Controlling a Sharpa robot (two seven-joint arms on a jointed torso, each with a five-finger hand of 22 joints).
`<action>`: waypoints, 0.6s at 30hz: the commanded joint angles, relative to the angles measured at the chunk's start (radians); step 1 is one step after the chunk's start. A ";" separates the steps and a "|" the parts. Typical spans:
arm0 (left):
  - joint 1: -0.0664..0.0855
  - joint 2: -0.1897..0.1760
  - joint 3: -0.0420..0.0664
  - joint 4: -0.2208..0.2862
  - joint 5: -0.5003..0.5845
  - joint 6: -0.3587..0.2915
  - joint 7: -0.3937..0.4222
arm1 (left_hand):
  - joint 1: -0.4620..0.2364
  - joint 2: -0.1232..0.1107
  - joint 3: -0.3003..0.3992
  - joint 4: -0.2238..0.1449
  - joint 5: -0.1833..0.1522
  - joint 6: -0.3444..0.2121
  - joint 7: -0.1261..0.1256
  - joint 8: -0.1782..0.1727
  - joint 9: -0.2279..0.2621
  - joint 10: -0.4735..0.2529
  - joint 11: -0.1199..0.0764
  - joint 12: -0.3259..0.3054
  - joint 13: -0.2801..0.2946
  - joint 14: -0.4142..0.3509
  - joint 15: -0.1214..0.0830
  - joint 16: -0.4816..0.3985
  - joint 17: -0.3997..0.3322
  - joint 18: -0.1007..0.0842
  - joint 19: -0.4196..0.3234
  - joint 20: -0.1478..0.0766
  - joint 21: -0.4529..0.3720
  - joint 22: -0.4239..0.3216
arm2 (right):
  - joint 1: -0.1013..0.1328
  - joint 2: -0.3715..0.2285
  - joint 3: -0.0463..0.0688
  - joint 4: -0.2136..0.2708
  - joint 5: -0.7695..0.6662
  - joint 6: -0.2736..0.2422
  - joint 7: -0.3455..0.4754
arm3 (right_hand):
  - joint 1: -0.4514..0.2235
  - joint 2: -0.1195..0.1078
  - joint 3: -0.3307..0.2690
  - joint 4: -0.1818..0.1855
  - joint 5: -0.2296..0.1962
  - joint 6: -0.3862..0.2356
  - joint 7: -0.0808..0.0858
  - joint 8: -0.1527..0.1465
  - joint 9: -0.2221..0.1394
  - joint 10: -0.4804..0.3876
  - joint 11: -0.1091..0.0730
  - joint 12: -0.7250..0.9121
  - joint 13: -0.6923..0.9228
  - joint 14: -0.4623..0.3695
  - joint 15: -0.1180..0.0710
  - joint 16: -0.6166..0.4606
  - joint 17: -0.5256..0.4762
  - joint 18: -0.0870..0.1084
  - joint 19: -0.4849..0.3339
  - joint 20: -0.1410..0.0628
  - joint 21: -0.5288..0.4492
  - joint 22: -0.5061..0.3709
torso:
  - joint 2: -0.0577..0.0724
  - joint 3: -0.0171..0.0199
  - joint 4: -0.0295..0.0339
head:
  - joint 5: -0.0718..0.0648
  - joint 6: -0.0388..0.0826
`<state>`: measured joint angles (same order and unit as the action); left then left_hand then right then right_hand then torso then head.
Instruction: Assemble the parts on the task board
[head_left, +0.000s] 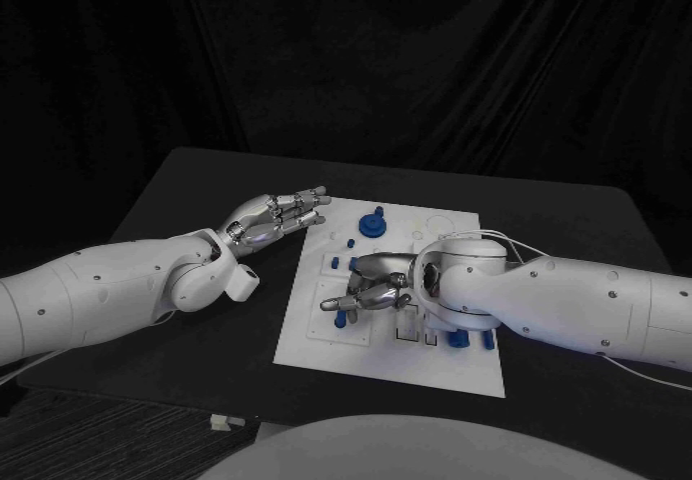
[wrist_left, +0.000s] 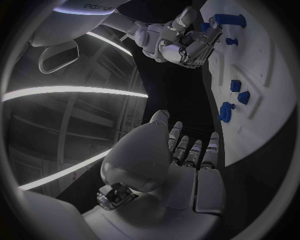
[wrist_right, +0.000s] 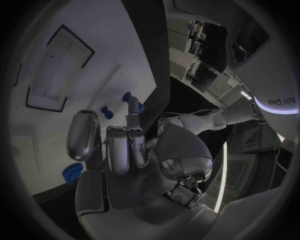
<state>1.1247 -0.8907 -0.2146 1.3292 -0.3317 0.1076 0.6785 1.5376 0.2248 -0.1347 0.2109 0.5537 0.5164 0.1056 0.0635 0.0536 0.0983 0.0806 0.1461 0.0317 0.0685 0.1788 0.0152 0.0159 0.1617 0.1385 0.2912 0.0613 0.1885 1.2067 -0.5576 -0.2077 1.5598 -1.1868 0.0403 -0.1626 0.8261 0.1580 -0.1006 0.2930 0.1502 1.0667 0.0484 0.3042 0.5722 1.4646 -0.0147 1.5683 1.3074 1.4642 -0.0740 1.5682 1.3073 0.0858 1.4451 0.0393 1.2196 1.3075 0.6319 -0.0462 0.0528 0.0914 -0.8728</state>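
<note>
Right silver many-fingered hand hangs low over the middle of the white rectangular plastic task board, fingers curled in, one stretched out toward the board's left edge. Looks like it's working w/ a small blue plastic part just below that fingertip, but can't tell if it's pinched or just touched; the wrist view shows fingers bunched together, nothing plainly inside. Probably hovering to line up a pick or a press-in.

Left silver many-fingered hand sits off the board, beside its left far corner, fingers straight, close together, empty, tips near the board edge. Likely parked out of the way, or steadying the board.

Other blue parts: round knobbed piece just beyond left fingertips on the board; short pegs under the right wrist.

Surface: flat black matte table, board roughly centred. Room: black curtain behind.
</note>
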 joint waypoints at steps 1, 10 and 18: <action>-0.001 0.000 0.001 0.002 0.007 0.011 0.017 | 0.009 0.000 0.007 0.002 0.004 0.004 0.004 0.004 0.001 0.006 0.002 0.008 0.001 0.005 0.000 0.006 0.002 -0.014 0.007 0.003 0.004 -0.001 | 0.000 -0.028 0.000 0.016 0.001 -0.054 -0.012 | -0.018 0.005 -0.024 0.000 -0.005 0.005 -0.006 0.012 0.016 0.106 -0.010 0.002 0.263 0.107 -0.007 0.003 0.263 -0.011 -0.002 -0.008 0.001 0.165 | 0.000 0.0000 0.0002 | 0.001 0.000; -0.002 -0.004 0.001 0.003 0.007 0.008 0.019 | 0.009 0.000 0.007 0.002 0.004 0.004 0.004 0.004 0.001 0.006 0.002 0.008 0.001 0.005 0.000 0.006 0.002 -0.014 0.007 0.003 0.004 -0.001 | 0.060 -0.125 0.001 0.078 0.001 -0.167 -0.004 | -0.046 0.036 -0.090 0.000 -0.057 -0.005 -0.009 0.025 0.057 0.106 -0.013 0.002 0.263 0.107 -0.010 0.003 0.263 -0.009 -0.004 -0.011 -0.004 0.163 | -0.001 0.0000 -0.0005 | 0.000 0.000; -0.002 -0.003 0.001 0.000 0.007 0.008 0.019 | 0.008 0.000 0.008 0.003 0.004 0.005 0.005 0.005 0.001 0.007 0.002 0.009 0.002 0.006 0.001 0.006 0.002 -0.015 0.008 0.003 0.004 -0.001 | 0.138 -0.230 0.000 0.133 0.001 -0.144 -0.069 | 0.083 0.041 -0.105 -0.024 0.066 -0.035 -0.005 0.010 0.074 0.106 -0.011 0.002 0.263 0.107 -0.010 0.003 0.263 -0.001 -0.020 -0.012 -0.051 0.149 | -0.001 0.0003 -0.0013 | -0.005 0.000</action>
<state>1.1240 -0.8952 -0.2146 1.3280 -0.3317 0.1080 0.6784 1.5376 0.2249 -0.1319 0.2138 0.5537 0.5164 0.1056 0.0635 0.0536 0.0982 0.0806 0.1501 0.0325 0.0685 0.1788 0.0152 0.0166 0.1619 0.1423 0.2950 0.0613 0.1886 1.3424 -0.7819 -0.2068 1.6847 -1.1864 -0.0905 -0.1763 0.9116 0.1994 -0.2028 0.2624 0.2219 1.0332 0.0440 0.3164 0.6456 1.4645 -0.0219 1.5683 1.3074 1.4679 -0.0777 1.5682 1.3073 0.0858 1.4280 0.0270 1.1702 1.3073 0.6310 -0.0460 0.0521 0.0875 -0.8728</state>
